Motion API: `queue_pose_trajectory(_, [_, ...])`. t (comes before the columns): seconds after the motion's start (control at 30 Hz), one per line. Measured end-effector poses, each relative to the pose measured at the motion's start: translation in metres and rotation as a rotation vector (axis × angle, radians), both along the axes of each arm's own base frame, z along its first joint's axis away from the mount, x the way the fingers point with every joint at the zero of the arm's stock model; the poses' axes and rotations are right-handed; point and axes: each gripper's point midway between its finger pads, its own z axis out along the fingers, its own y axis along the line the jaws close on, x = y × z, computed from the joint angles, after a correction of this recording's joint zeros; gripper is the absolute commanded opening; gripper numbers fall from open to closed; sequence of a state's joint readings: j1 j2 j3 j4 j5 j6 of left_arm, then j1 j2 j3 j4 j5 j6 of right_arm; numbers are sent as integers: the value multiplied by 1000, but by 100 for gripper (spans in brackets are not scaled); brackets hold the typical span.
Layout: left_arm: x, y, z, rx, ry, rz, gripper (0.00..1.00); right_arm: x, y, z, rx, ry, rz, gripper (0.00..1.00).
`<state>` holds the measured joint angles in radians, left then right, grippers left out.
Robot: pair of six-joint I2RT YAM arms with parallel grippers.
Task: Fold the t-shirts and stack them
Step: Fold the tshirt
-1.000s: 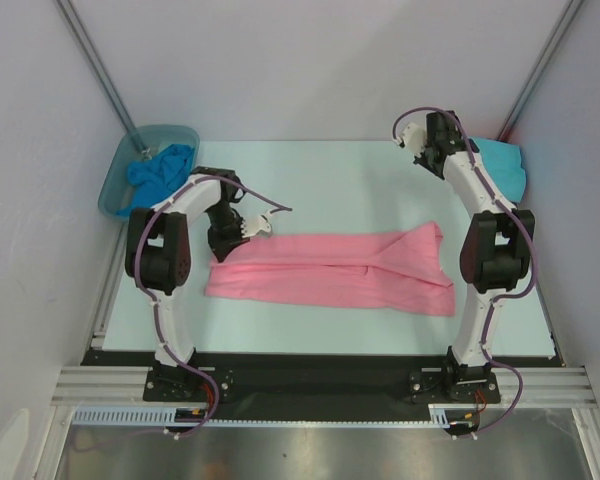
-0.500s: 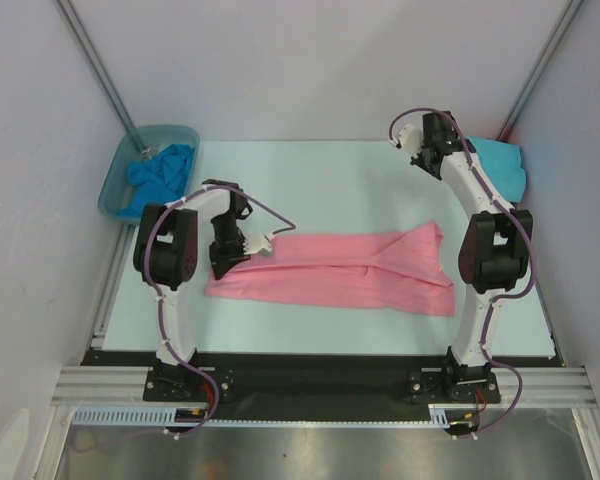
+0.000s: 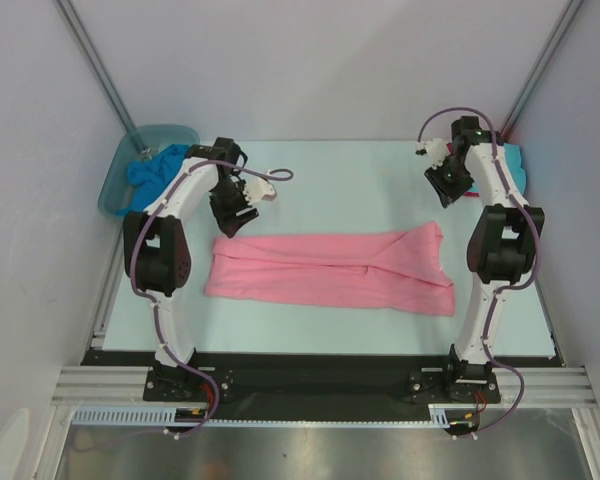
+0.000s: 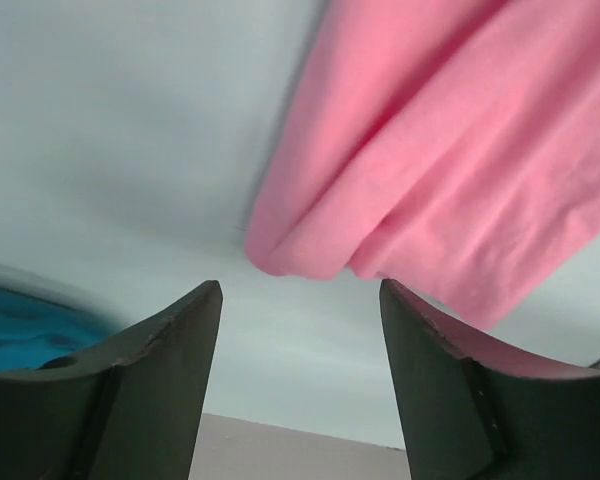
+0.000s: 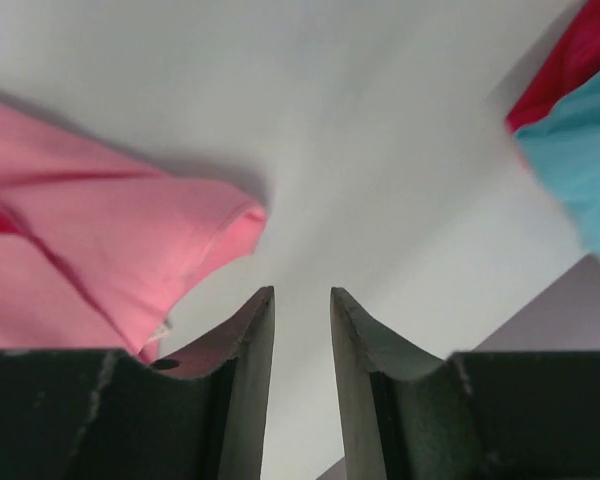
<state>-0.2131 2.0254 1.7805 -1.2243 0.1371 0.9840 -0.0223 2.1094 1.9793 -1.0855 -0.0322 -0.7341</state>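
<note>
The light pink t-shirt [image 3: 330, 270] lies folded into a long band across the middle of the table. My left gripper [image 3: 232, 214] hovers just beyond its far left corner [image 4: 290, 250], open, with nothing between the fingers [image 4: 170, 340]. My right gripper [image 3: 446, 190] hangs beyond the band's right end [image 5: 210, 230], its jaws a narrow gap apart and empty. A turquoise t-shirt [image 3: 512, 166] lies at the far right on top of a red one [image 5: 590, 50]. A brighter blue t-shirt [image 3: 152, 176] sits crumpled in the tub.
The translucent grey-blue tub [image 3: 118, 186] stands at the far left corner, just left of my left arm. White walls close in the back and both sides. Metal rails run along the near edge by the arm bases.
My left gripper has opened and pulled back from the pink shirt's left end toward the far side. My right arm swung nearer the shirt's right end, its jaws parting slightly.
</note>
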Motion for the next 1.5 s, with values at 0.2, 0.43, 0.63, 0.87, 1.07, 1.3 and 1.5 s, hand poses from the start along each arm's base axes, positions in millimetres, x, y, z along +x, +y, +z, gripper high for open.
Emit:
queue_pose_trajectory(0.2, [20,-6,2,-22,-80,95,71,-32,-10,-18,181,127,-71,29])
queue_pose_trajectory(0.43, [36,-23,0,-12,-153,124,70,-58,6,-35,251,162,-44,27])
queue_pose_trajectory(0.63, [26,-49,-16,19,-143,66,68,-57,32,-12,244,29,5,29])
queue_pose_trajectory(0.87, [26,-63,-32,28,-133,113,70,-53,92,2,262,-40,94,30])
queue_pose_trajectory(1.07, [31,-69,-34,-10,-145,205,73,-48,98,1,294,-46,33,31])
queue_pose_trajectory(1.3, [7,-45,-59,83,-139,251,77,-47,101,-15,277,-31,17,29])
queue_pose_trajectory(1.5, [-13,-17,-71,161,-213,265,78,-52,128,-19,237,-24,31,27])
